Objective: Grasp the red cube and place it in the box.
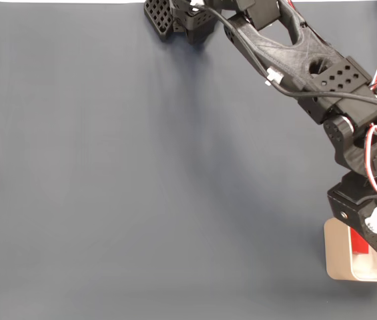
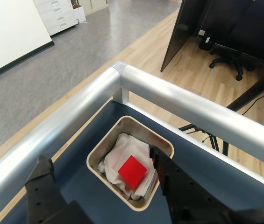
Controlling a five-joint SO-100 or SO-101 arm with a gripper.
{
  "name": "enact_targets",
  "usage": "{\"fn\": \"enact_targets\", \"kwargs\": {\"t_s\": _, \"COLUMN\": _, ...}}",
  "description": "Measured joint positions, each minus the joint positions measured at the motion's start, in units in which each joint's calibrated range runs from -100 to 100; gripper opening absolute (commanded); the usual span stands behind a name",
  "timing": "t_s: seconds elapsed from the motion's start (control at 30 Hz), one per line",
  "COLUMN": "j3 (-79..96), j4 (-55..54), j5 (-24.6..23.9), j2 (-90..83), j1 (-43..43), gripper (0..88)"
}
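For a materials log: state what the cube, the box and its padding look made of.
Red cube: matte, probably plastic or foam; flat, no glare. Box: beige, likely moulded plastic; thin smooth walls, rounded corners. Padding: white, wrinkled, probably cloth or paper.

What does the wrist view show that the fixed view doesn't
Wrist view alone: the whole box with the red cube lying free on white padding, the open jaws above it, the metal rail and the room floor beyond. Fixed view alone: the arm stretching across the dark cloth. Both share the box and cube.
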Motion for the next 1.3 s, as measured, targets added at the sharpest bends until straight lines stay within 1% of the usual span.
{"fn": "enact_targets", "kwargs": {"t_s": 0.57, "j3": 0.0, "j4": -0.5, "j5": 0.0, "j2": 0.0, "j1": 0.0, "gripper": 45.0}}
{"fn": "enact_targets", "kwargs": {"t_s": 0.63, "j3": 0.0, "j4": -0.5, "j5": 0.0, "j2": 0.0, "j1": 0.0, "gripper": 41.7}}
{"fn": "enact_targets", "kwargs": {"t_s": 0.67, "j3": 0.0, "j4": -0.5, "j5": 0.0, "j2": 0.0, "j1": 0.0, "gripper": 38.6}}
{"fn": "enact_targets", "kwargs": {"t_s": 0.7, "j3": 0.0, "j4": -0.5, "j5": 0.0, "j2": 0.0, "j1": 0.0, "gripper": 33.3}}
{"fn": "enact_targets", "kwargs": {"t_s": 0.77, "j3": 0.0, "j4": -0.5, "j5": 0.0, "j2": 0.0, "j1": 0.0, "gripper": 15.9}}
{"fn": "enact_targets", "kwargs": {"t_s": 0.83, "j3": 0.0, "j4": -0.6, "j5": -0.2, "j2": 0.0, "j1": 0.0, "gripper": 2.1}}
{"fn": "enact_targets", "kwargs": {"t_s": 0.87, "j3": 0.0, "j4": -0.6, "j5": -0.2, "j2": 0.0, "j1": 0.0, "gripper": 0.0}}
{"fn": "enact_targets", "kwargs": {"t_s": 0.93, "j3": 0.0, "j4": -0.6, "j5": -0.2, "j2": -0.1, "j1": 0.2, "gripper": 0.0}}
{"fn": "enact_targets", "kwargs": {"t_s": 1.07, "j3": 1.2, "j4": -0.7, "j5": -0.2, "j2": -1.9, "j1": 3.9, "gripper": 0.0}}
{"fn": "enact_targets", "kwargs": {"t_s": 1.17, "j3": 5.2, "j4": -1.3, "j5": -0.2, "j2": -6.0, "j1": 8.8, "gripper": 0.0}}
{"fn": "enact_targets", "kwargs": {"t_s": 1.3, "j3": 15.9, "j4": -5.5, "j5": 0.1, "j2": -13.7, "j1": 16.5, "gripper": 0.0}}
